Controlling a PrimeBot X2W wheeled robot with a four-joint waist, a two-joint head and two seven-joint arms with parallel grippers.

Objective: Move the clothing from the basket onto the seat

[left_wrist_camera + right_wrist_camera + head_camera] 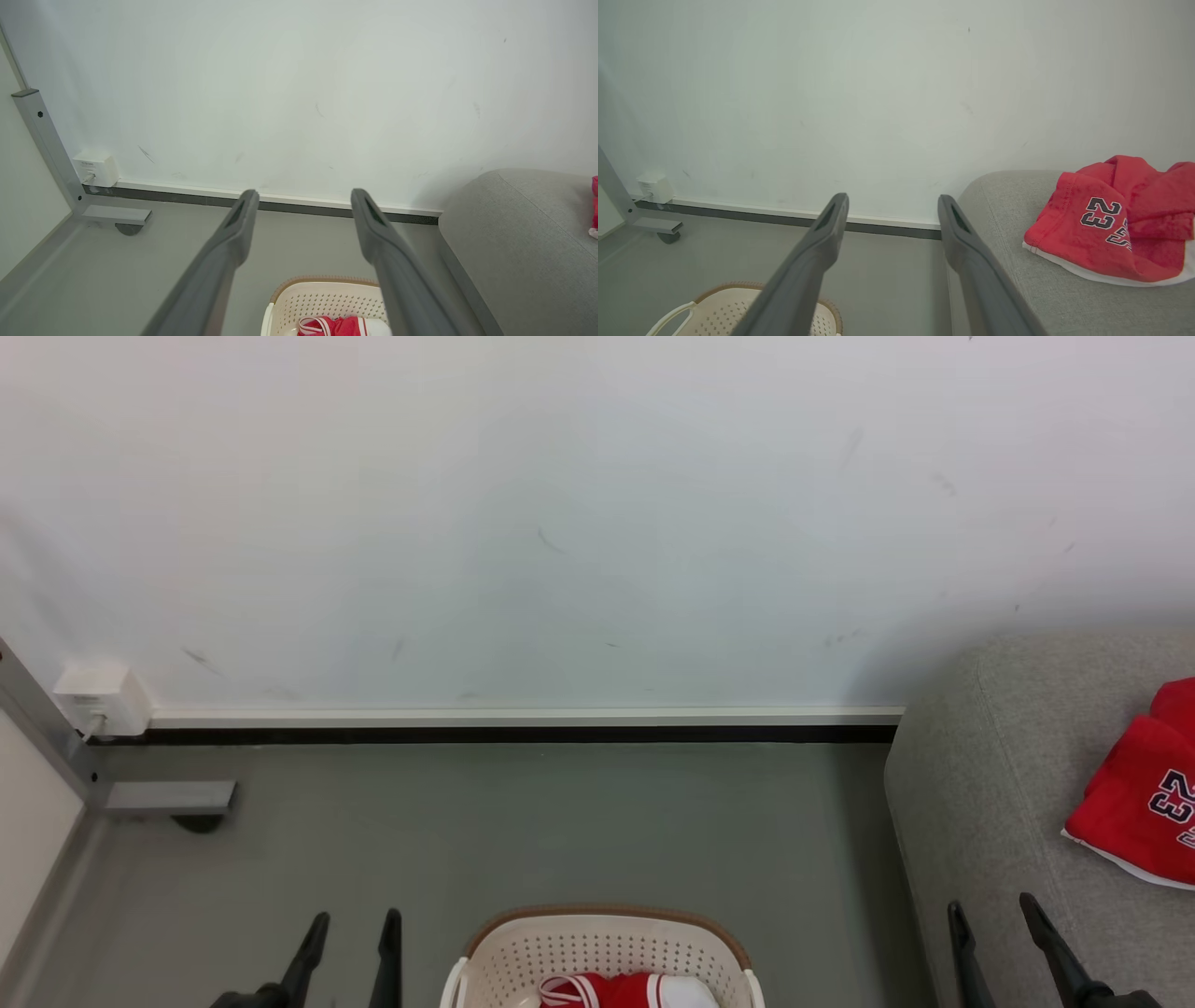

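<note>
Hovering empty, jaws parted, the left gripper (355, 922) and right gripper (990, 907) hung either side of the cream-white perforated plastic basket with a brown rim (607, 913). A bright red garment numbered 23 (1134, 803) lay on the light grey woven-fabric sofa (980, 803). A red-and-white garment (616, 989) lay in the basket, so reaching down for it seemed next. The picture's edge cut off the basket, hiding how much was left.
</note>
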